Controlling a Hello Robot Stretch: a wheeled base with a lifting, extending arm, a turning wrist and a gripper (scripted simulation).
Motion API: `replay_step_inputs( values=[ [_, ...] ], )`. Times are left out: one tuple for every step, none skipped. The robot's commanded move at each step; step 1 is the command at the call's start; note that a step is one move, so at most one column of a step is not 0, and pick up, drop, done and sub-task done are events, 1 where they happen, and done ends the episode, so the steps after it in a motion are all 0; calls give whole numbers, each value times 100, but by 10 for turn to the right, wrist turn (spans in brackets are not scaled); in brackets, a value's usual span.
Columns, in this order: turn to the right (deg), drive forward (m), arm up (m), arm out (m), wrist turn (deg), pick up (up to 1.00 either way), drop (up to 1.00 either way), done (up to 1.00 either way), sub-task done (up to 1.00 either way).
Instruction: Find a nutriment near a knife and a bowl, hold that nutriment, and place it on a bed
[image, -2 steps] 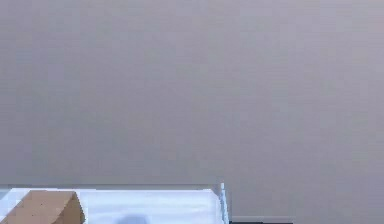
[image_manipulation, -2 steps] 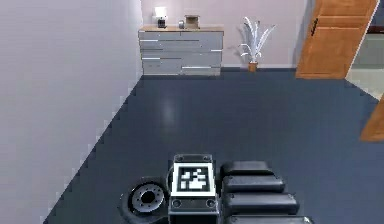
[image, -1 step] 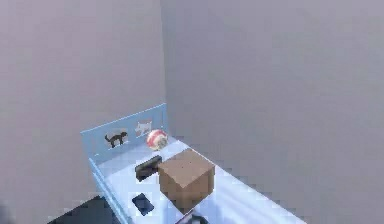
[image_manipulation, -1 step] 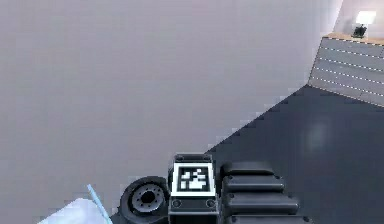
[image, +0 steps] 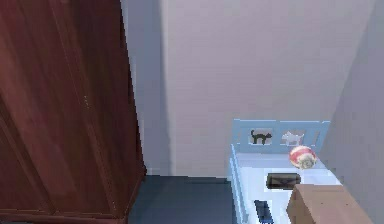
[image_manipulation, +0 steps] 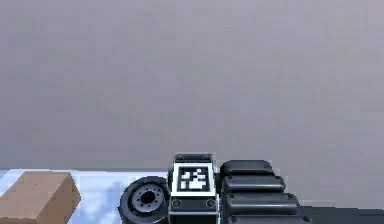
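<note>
Claw (image_manipulation: 148, 200): dark round body at the arm side view's bottom edge, just left of the marker square. The fingers cannot be made out, so I cannot tell whether they stand apart, together or around a thing, nor whether anything is held.
Marker square (image_manipulation: 195, 180): white with black marks in a dark frame, just right of the claw.
Arm bar (image_manipulation: 255, 190): dark ribbed blocks right of the marker square, low in the arm side view.
Nutriment: cannot be told from the small things seen; whether it is at the claw cannot be told.
Bed (image_manipulation: 100, 185): pale surface at the arm side view's lower left; in the forward view's lower right (image: 250, 178), with a pale blue headboard bearing a dark and a white animal shape, against the wall.
Cardboard box (image_manipulation: 35, 197): brown, on the bed, left of the claw; also at the forward view's bottom right (image: 325, 205).
Round thing (image: 301, 155): red and white, on the bed near the headboard.
Dark block (image: 282, 180): on the bed, between the round thing and the cardboard box.
Dark strip (image: 262, 210): on the bed, just left of the cardboard box.
Wardrobe (image: 60, 100): dark reddish wood, forward view's left.
Floor (image: 185, 195): dark blue, between wardrobe and bed.
Wall (image: 230, 70): plain, pale.
</note>
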Motion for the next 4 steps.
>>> replay_step_inputs(
  values=[
    [-60,0,0,0,0,0,0,0,0],
    [0,5,0,0,0,0,0,0,0],
    [90,0,0,0,0,0,0,0,0],
    [0,35,0,0,0,0,0,0,0]
  ],
)
